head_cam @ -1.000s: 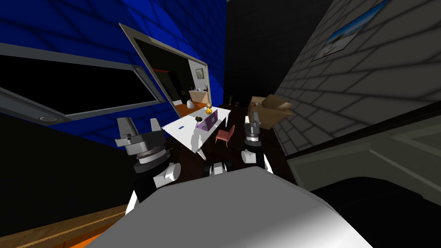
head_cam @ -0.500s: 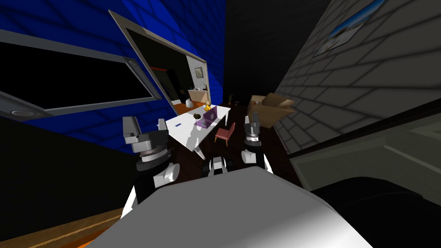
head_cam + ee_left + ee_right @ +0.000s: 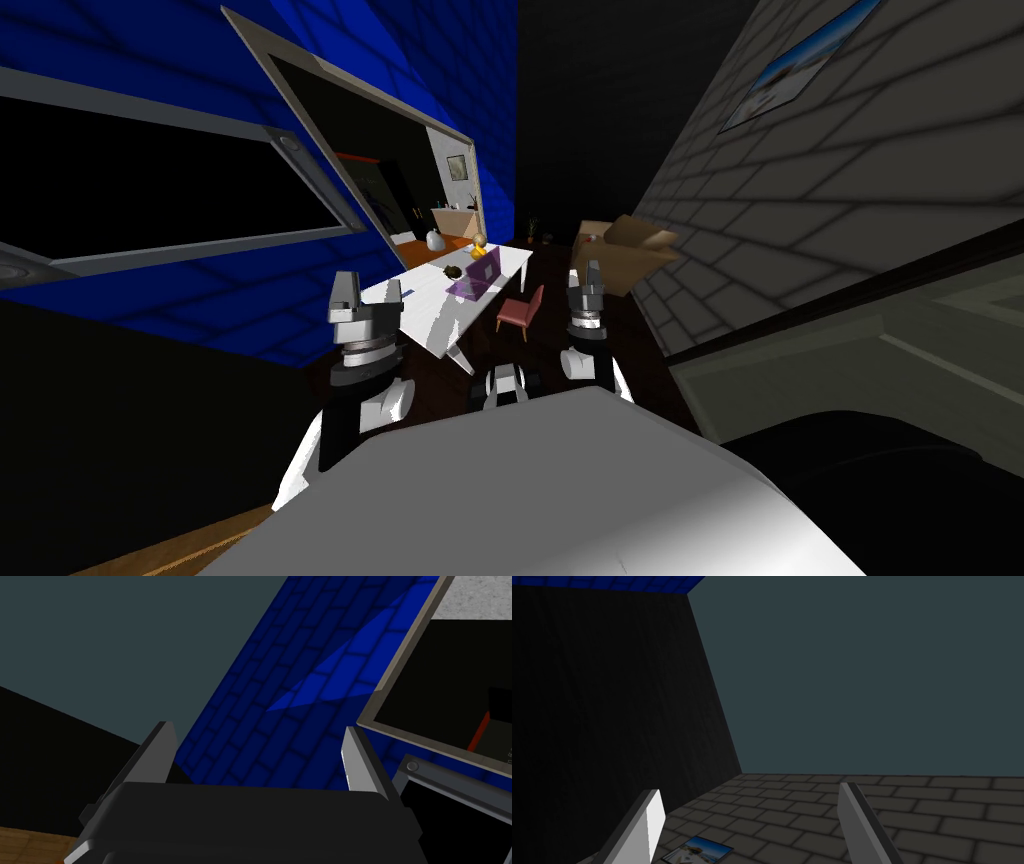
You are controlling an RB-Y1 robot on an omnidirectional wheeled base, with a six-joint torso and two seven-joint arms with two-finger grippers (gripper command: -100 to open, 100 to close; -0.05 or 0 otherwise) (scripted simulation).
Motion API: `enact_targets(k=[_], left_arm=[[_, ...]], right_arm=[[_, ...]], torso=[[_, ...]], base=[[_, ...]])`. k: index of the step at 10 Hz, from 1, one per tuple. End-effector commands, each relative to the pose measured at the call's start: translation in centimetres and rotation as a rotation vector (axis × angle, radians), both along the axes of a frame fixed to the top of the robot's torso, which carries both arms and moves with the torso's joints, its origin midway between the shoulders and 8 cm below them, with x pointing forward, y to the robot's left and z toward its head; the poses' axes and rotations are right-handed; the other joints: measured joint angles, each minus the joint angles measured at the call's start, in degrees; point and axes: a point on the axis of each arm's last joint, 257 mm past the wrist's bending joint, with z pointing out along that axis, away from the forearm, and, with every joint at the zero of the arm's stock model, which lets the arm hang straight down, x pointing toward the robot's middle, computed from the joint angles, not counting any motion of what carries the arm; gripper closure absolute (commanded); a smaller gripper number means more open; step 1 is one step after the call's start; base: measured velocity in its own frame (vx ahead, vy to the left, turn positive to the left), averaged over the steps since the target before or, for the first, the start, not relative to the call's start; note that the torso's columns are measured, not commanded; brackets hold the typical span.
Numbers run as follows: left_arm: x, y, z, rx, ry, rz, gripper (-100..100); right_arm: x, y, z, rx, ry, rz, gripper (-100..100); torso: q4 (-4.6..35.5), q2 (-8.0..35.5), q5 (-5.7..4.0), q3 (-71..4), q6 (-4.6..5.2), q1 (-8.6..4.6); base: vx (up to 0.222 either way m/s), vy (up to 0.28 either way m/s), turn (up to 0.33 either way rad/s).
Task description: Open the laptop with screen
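Observation:
A purple laptop [image 3: 478, 274] sits far ahead on a white table [image 3: 425, 322], its lid standing up from its base. My left gripper [image 3: 366, 292] is raised well short of the table's near end, with its fingers open and nothing between them. In the left wrist view the left gripper [image 3: 257, 756] faces a blue brick wall. My right gripper [image 3: 588, 275] is held up to the right of the table. The right wrist view shows the right gripper [image 3: 752, 826] open and empty.
A pink chair [image 3: 520, 312] stands at the table's right side. An open cardboard box [image 3: 625, 255] is behind the right gripper by the grey brick wall. A white vase [image 3: 434, 240], a golden object [image 3: 479, 242] and a small dark item [image 3: 452, 270] are on or beyond the table.
My left arm has swung right, towards the table's near end. The right arm has stayed put. The head view has shifted slightly.

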Motion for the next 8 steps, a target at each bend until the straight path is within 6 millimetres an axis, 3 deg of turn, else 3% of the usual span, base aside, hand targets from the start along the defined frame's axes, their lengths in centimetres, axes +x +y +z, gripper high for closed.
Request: enact_targets(k=[1,8], left_arm=[[1.6,-0.2,-1.6,0.032,0.066,0.005,-100],[5.2,-0.3,-5.8,0.121,0.228,0.03,-100]], right_arm=[[0.0,0.0,0.0,0.0,0.0,0.0,0],[0.0,0.0,0.0,0.0,0.0,0.0,0]], torso=[[0.0,-0.01,0.0,0.0,0.01,0.0],[0.0,0.0,0.0,0.0,0.0,0.01]], base=[[0.055,-0.023,-0.052],[0.05,-0.021,-0.053]])
